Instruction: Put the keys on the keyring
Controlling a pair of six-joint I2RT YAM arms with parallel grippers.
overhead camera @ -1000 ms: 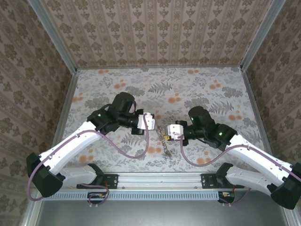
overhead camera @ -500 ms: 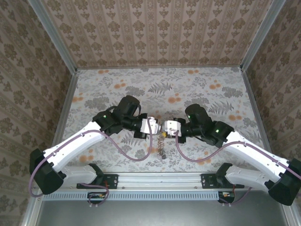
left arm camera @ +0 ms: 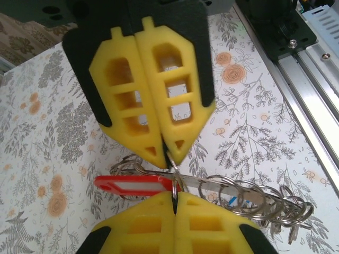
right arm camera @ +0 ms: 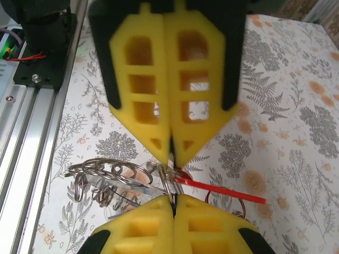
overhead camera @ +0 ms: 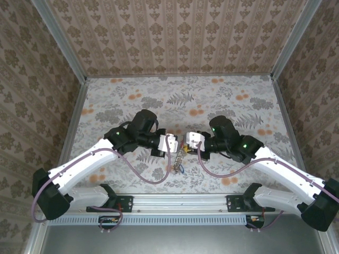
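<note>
From the left, the left gripper (overhead camera: 175, 146) reaches toward the middle of the flowered table (overhead camera: 238, 106). Its 2 yellow fingers (left arm camera: 127, 95) are pressed flat together, nipping a wire loop of the keyring (left arm camera: 254, 198) at their very tips. The keyring, a chain of linked silvery rings, trails from that meeting point toward the near edge of the table. A red key (left arm camera: 135, 183) tag lies crosswise just under the pinch, touching the rings. I can't quite make out whether it is already threaded. A bit of blue plastic (left arm camera: 233, 200) shows among the rings. Tip to tip with the left gripper, the right gripper (right arm camera: 170, 156) is also squeezed tight, clamping a loop of the same keyring.
</note>
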